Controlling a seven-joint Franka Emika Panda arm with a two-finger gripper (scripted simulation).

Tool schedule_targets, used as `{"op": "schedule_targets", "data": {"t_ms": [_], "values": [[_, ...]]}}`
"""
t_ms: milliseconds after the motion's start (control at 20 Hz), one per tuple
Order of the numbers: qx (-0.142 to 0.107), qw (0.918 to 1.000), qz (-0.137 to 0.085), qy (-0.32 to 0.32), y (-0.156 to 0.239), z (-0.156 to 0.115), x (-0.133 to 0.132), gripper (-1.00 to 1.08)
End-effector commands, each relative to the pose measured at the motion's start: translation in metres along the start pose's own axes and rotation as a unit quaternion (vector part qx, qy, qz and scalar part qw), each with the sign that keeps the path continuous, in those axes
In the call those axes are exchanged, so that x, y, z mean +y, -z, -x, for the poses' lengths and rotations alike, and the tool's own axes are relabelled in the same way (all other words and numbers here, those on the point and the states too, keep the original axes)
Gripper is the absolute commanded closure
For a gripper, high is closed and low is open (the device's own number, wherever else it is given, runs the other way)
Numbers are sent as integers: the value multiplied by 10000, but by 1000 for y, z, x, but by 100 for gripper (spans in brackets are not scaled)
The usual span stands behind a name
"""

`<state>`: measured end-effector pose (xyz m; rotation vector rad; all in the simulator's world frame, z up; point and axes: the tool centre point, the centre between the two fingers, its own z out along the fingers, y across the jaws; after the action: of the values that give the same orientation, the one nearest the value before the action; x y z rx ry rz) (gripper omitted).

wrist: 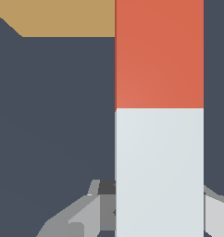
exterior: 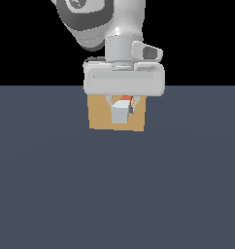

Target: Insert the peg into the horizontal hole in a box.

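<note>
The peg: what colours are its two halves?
The peg is orange-red on one half and pale grey-white on the other, clearest in the wrist view.

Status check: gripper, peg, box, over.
Gripper shut on peg, grey half. Orange end points at box. Hole hidden; insertion unconfirmed. Nothing in the way.

Smooth and flat on the peg (wrist: 158,115), half orange-red and half pale grey-white, no shine, like painted plastic. Plain matt tan on the box (exterior: 101,116), smooth faces, a bit like cardboard, no grain or marks. Pale grey on the gripper (exterior: 122,101), smooth like plastic, with a soft shine on the rounded arm (exterior: 97,22) at 12 o'clock from it. Dull, even, dark blue-grey on the floor (exterior: 117,194), no bumps, no gloss.
</note>
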<state>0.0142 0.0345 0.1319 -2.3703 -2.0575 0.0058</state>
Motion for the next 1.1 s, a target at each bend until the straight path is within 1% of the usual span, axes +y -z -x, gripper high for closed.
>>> {"op": "schedule_targets", "data": {"t_ms": [0,250,700,900,1050], "values": [[5,10000,16,5,2,-5,1,108],[6,10000,19,4,2,-32,0,108],[10,10000,29,3,3,-108,-1,108],[11,10000,32,4,4,-127,0,108],[11,10000,32,4,4,-132,1,108]]}}
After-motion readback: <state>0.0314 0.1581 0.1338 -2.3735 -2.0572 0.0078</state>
